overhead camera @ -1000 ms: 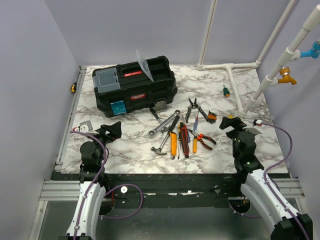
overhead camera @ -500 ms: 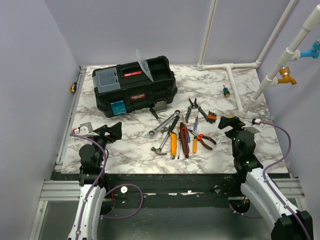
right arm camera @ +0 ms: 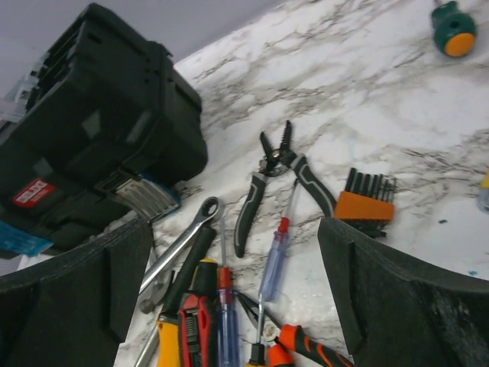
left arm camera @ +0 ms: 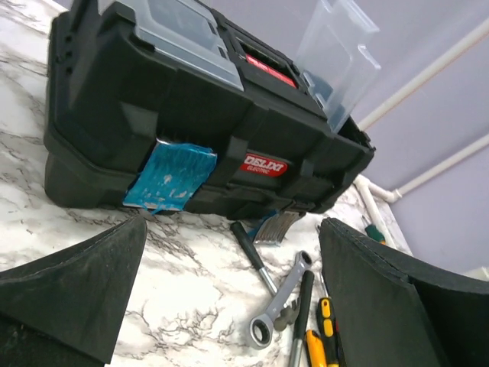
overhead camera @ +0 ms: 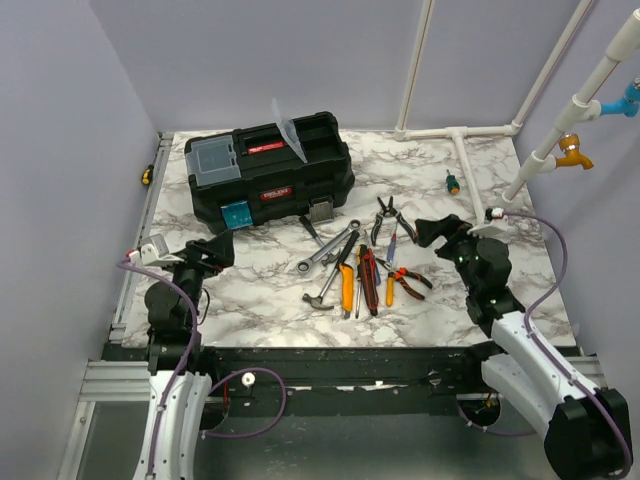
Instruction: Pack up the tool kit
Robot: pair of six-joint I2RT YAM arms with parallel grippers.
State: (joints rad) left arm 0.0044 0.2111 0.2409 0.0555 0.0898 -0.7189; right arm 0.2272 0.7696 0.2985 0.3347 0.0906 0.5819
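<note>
The left arm has risen and the right has swung inward: left hand [overhead camera: 218, 250] faces the large black plastic toolbox [overhead camera: 270, 185], right hand [overhead camera: 428, 230] nears the hand tools [overhead camera: 366, 278] right of it; both gape wide, empty.

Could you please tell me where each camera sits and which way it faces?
Top external: fixed high behind the arm bases, looking down across the marble table; left arm and right arm show.
Left wrist: low on the left arm, facing the toolbox front; its own open jaws fill the lower corners.
Right wrist: on the right arm, looking down at loose tools such as the black-handled pliers; open jaws in the lower corners.
Shared: both wrist views catch the toolbox and ratchet wrench.
</note>
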